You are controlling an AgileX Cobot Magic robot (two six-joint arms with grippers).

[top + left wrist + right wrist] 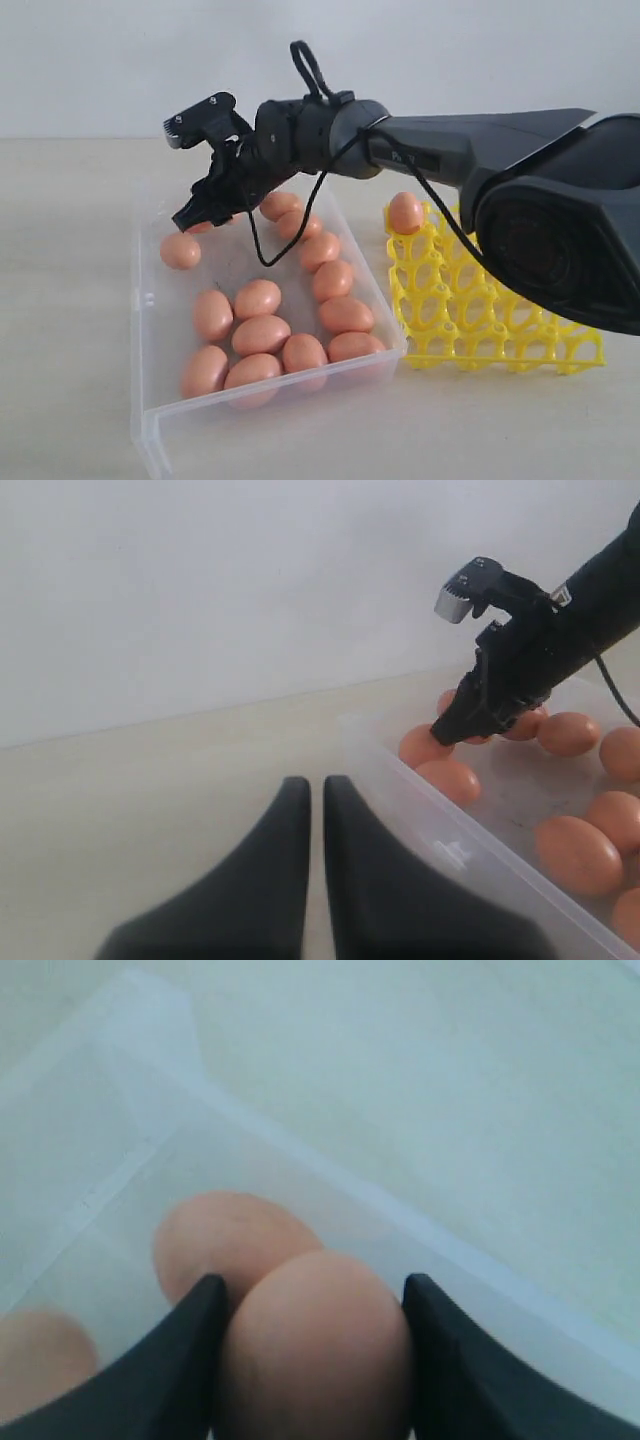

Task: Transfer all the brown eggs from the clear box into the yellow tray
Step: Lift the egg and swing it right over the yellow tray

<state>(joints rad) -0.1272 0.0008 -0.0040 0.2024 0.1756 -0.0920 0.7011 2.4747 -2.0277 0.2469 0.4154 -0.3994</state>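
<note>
Your right tool (312, 1290) is pinching a smooth orange-brown egg (315, 1360) at the far end of the clear box (150, 420). I count fourteen more eggs (261, 335) loose in the box, plus one in a box-side corner cup of the yellow tray (500, 340). Your left tool (312, 790) hangs over the table (120, 810), fingers pressed together.

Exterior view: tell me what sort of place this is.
Probably a robotics lab test bench rather than a kitchen: a bare pale table against a plain white wall, a black robot arm reaching over it, and only a clear box of brown eggs beside a yellow tray.
</note>
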